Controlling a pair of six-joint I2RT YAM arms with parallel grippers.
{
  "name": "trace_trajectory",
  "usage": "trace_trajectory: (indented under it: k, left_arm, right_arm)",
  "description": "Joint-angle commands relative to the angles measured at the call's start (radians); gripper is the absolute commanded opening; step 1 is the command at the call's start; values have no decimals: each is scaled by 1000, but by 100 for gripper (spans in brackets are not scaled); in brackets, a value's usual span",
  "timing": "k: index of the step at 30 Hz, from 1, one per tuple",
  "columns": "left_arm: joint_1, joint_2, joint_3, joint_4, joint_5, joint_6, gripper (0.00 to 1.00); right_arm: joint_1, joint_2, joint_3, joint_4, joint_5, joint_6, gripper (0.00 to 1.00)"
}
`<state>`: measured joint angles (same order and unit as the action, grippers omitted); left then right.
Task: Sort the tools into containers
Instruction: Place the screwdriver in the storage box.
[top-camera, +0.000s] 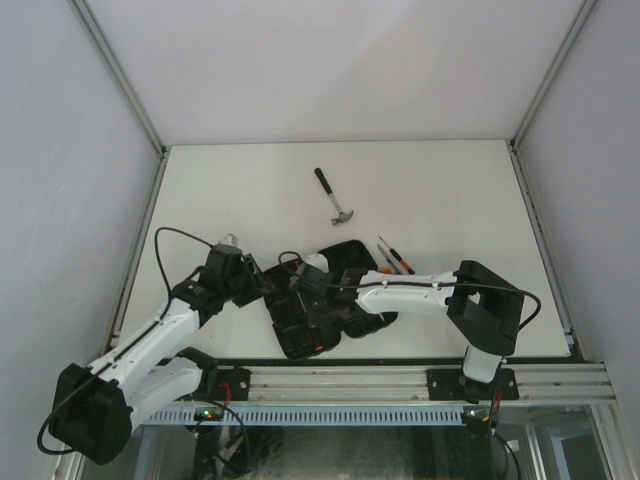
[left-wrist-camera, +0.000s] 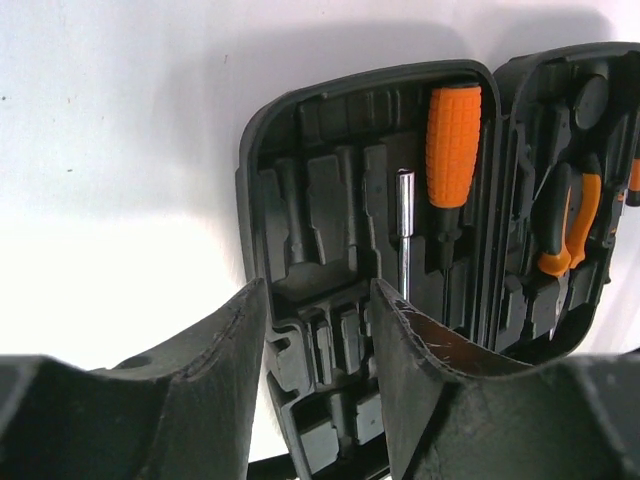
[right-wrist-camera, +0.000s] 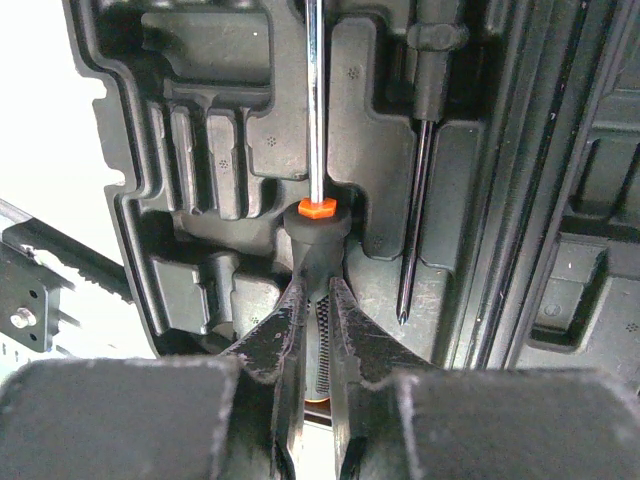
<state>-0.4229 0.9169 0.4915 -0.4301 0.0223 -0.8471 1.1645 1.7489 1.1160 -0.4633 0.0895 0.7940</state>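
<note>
The black tool case (top-camera: 345, 253) lies open at the table's near middle. My right gripper (right-wrist-camera: 322, 292) is shut on the black handle of a screwdriver (right-wrist-camera: 314, 120) with an orange collar, its steel shaft pointing away over the moulded slots of the case (right-wrist-camera: 210, 60). In the top view that gripper (top-camera: 300, 288) is over the case. My left gripper (left-wrist-camera: 318, 322) hangs at the case's (left-wrist-camera: 320, 180) far left corner, fingers apart, one outside the rim and one over the tray. An orange-handled screwdriver (left-wrist-camera: 452, 140) and orange-handled pliers (left-wrist-camera: 572, 225) sit in slots. The hammer (top-camera: 335, 197) lies farther back.
Two slim screwdrivers (top-camera: 393, 256) lie on the white table right of the case. A thin dark screwdriver (right-wrist-camera: 425, 150) rests in a slot beside the held one. White walls enclose the table; the rail (top-camera: 400, 385) with the arm bases runs along the near edge.
</note>
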Motion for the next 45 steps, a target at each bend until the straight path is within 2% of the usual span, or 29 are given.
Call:
trace_trajectory:
  k: [1,11,21,28,45]
  left_arm:
    - [1,49,96,50,1,-15,49]
    - [-4,181,172,85,22,-5,43]
    - [-77,353,268,100,26,14,34]
    - [-103,395,275,97,21,12,26]
    - [-125,494,313,75,-15,10,19]
  right_arm:
    - [29,51,2,-1,14,26,5]
    - [38,36,-22,-5,11,33,4]
    - [39,35,-58,32,-10,53,4]
    - [37,18,-63,49,-8,59,4]
    - [35,17,-64,82,-41,31,3]
